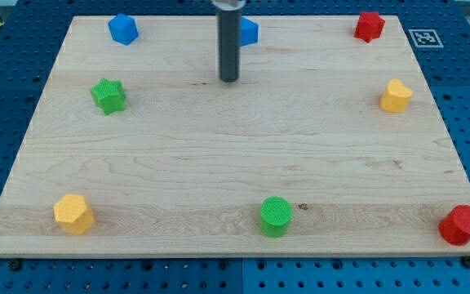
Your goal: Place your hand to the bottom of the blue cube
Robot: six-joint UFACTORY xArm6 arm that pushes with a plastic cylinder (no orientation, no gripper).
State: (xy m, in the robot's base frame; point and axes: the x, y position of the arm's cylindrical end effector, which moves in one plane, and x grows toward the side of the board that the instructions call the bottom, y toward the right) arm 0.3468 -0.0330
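The blue cube (250,32) sits near the view's top edge of the wooden board (235,163), at the left. My tip (229,79) is moving low over the board below the cube and well to its right, with a wide gap between them. A second blue block (123,28), with an angular shape, lies at the view's top middle, partly hidden behind my dark rod.
A green star (108,95) lies at the left, a yellow hexagonal block (73,214) at the bottom left, a green cylinder (276,216) at the bottom middle. A red block (462,224) is at the bottom right, a yellow heart-like block (396,96) at the right, a red block (370,26) at the top right.
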